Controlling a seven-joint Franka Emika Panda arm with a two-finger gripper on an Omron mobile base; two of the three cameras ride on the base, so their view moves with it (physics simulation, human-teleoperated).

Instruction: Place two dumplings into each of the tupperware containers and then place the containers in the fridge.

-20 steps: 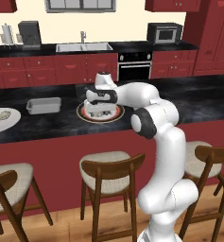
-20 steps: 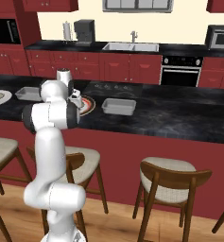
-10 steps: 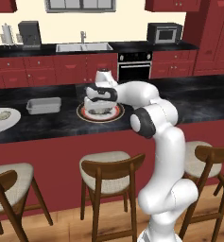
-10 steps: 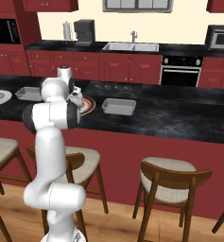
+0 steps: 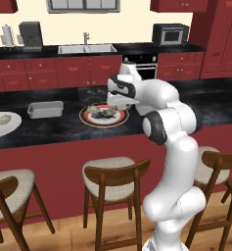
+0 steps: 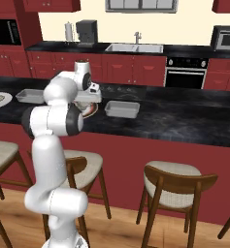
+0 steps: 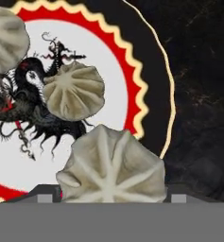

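No readable writing here, just a dragon drawing on the red-rimmed plate [image 7: 132,71]. One dumpling [image 7: 73,90] lies mid-plate; a nearer dumpling [image 7: 112,166] sits between my jaws, which close on its sides above the dark surface [image 7: 203,94].

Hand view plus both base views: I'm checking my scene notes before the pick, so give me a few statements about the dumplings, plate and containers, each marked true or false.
1. A dumpling sits between the tips of the gripper, which meet its sides. True.
2. The plate under the gripper is plain white. False: the red-rimmed plate has a wavy red band and a dark dragon drawing.
3. The two tupperware containers are stacked together. False: they lie apart on the counter, one container on one side of the red-rimmed plate and the other container on the other side.
4. A round white plate lies further along the counter, past a container. True.
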